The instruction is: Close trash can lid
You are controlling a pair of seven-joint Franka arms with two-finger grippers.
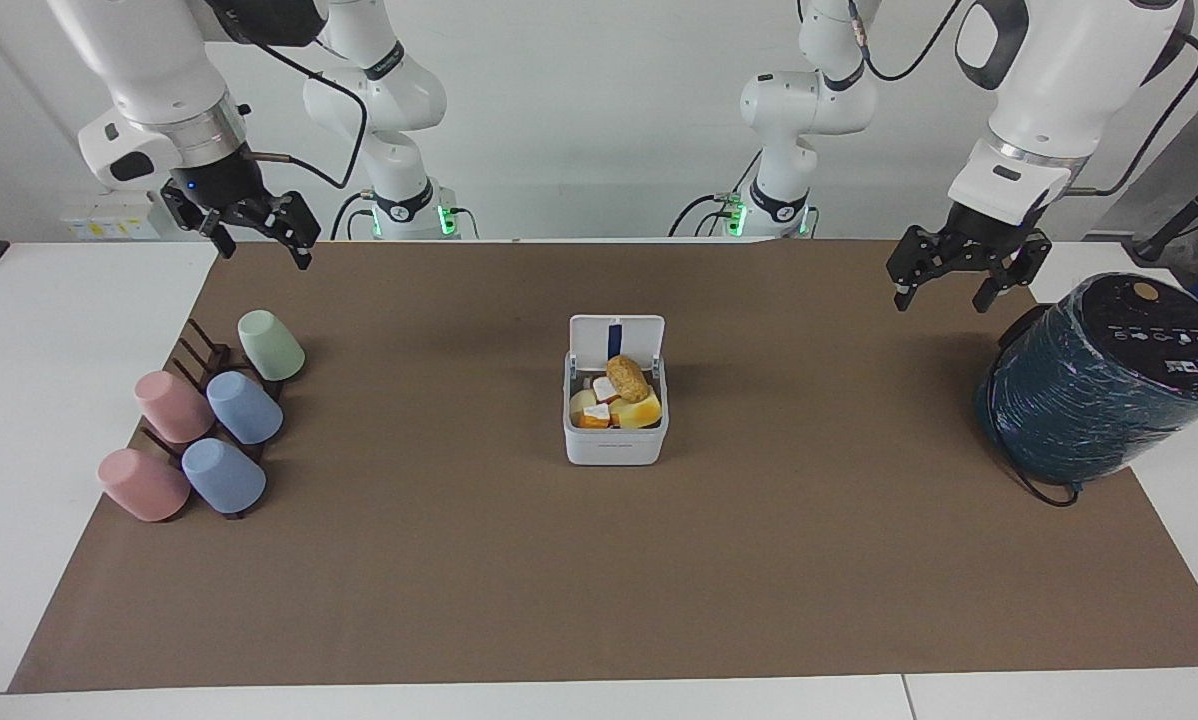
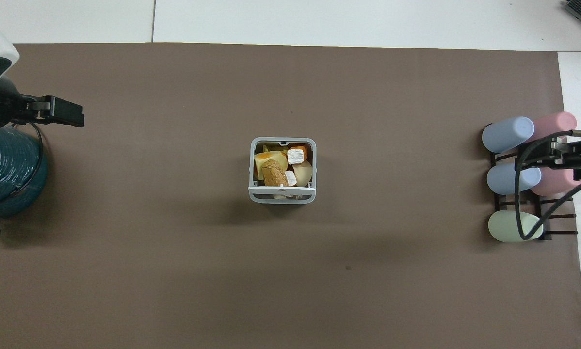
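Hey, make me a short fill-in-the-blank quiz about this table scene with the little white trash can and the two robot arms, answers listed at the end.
1. The lid of the trash can stands ____.
2. The cups on the rack number ____.
3. The left hand hangs in the air beside the dark teal ____.
4. The right hand holds ____.

Answers: open; five; cylinder; nothing
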